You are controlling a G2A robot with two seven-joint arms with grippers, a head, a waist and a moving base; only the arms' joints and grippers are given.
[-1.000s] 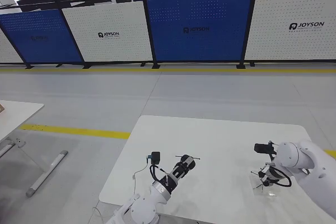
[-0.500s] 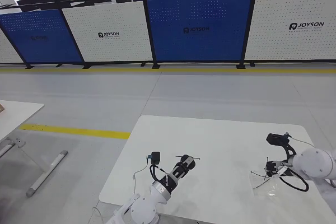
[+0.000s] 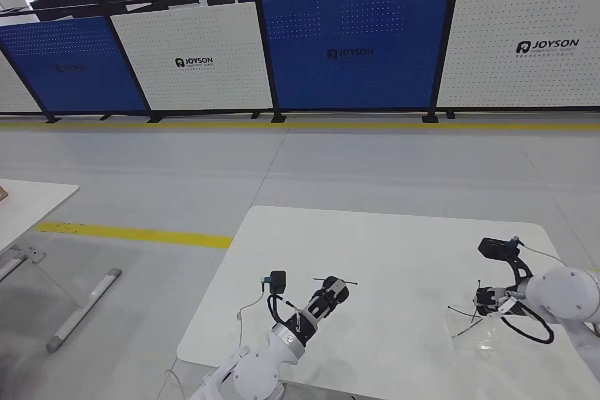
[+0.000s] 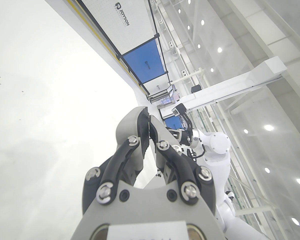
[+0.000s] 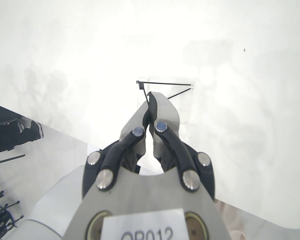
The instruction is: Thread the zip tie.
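Two end effectors — left end effector [image 4: 148, 119], right end effector [image 5: 150, 98]; two tables — work table [image 3: 400, 250], side table [image 3: 25, 205]; several zip ties [image 5: 165, 83].

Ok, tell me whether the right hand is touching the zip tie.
Touching: in the right wrist view the right hand pinches the zip tie.

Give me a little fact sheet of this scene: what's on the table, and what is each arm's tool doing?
Surface: white rectangular table
Right tool: shut, pinching a thin black plastic zip tie over the table
Zip tie shape: about straight; whether it is threaded, cannot tell
Left tool: shut, well apart from the right tool; thin dark sliver at its tip, too small to identify
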